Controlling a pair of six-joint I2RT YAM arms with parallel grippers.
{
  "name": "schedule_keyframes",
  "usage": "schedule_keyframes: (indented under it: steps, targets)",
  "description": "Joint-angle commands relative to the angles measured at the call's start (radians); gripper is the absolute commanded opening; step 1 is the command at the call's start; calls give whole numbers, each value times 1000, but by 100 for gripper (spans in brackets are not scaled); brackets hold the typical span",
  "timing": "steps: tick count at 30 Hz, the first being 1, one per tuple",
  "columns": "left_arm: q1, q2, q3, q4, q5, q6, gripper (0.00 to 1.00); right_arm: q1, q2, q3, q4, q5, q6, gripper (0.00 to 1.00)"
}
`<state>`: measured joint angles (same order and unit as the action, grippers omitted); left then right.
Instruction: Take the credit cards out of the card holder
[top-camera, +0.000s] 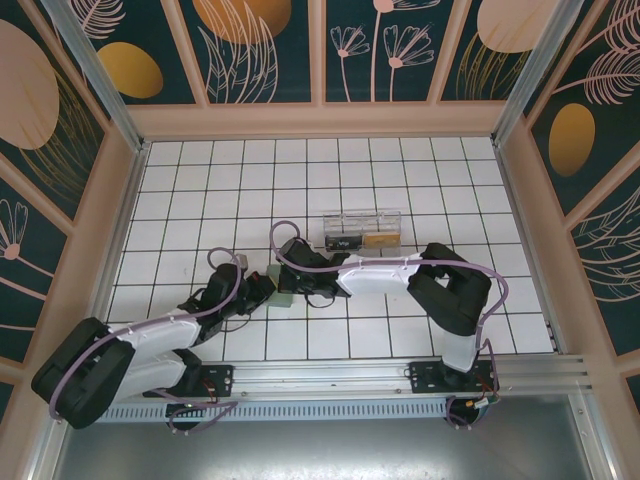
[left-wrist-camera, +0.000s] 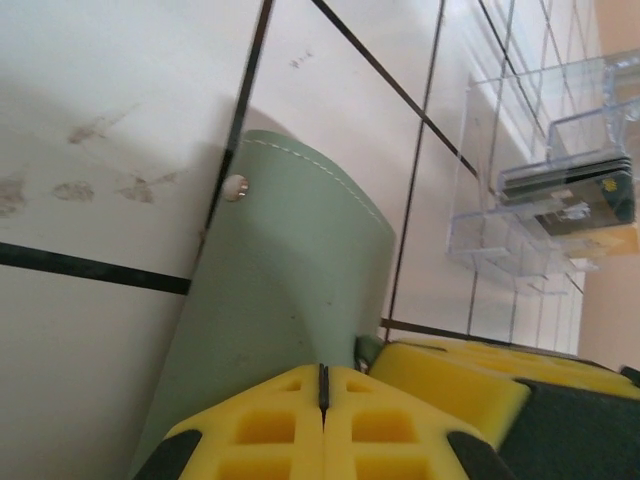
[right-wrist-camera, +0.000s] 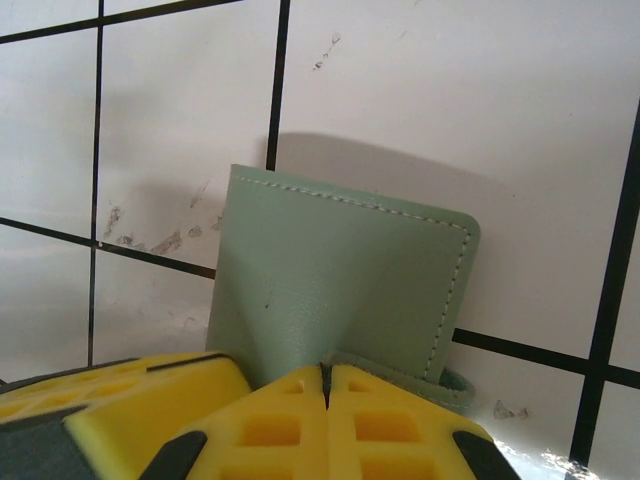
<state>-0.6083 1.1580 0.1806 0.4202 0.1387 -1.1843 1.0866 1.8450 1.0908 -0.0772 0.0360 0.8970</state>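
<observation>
Table (top-camera: 180, 200): white tile. Both arms reach to one spot mid-table. Left arm (top-camera: 150, 340) comes in low and right arm (top-camera: 450, 290) folds back across, so the claws meet nose to nose. That suits pulling a bifold apart.

Clear box (top-camera: 362, 230): well beyond both claws, ahead-right of the left one, with dark cards (left-wrist-camera: 570, 195) stacked inside. It's apart from the action; my guess is it's the drop point.

Card holder (right-wrist-camera: 330, 270): directly ahead of both claws, with a panel tilting up off the tile into the pads. The leather creases toward each pinch line, so I read it as gripped, not just touched.

Left claw (left-wrist-camera: 322, 385): pads fully together, nipping the holder's near edge. Right claw (right-wrist-camera: 326, 385): same, with the left claw's finger just beside it. Can't tell which panel each has.

Likely reason for the double pinch: one anchors while the other peels a panel open to get at the credit cards. Can't confirm cards inside.

Snap stud (left-wrist-camera: 236, 187): far corner, ahead-left of the left claw, exposed. Side tab (right-wrist-camera: 455, 385): just right of the right claw's tips.
</observation>
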Motion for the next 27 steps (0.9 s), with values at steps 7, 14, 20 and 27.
schedule_keyframes:
  steps: [7, 14, 20, 27]
  targets:
    - [-5, 88, 17, -201, -131, -38, 0, 1, -25, -33, 50, 15, 2, 0]
    - [-6, 191, 25, -226, -146, -34, 0, -21, -91, -108, 69, 29, -1, 0]
    - [-6, 204, 29, -240, -171, -43, 0, -48, -161, -194, 83, 32, -1, 0]
    - [-5, 217, 41, -220, -142, -36, 0, -69, -239, -274, 83, 42, -7, 0]
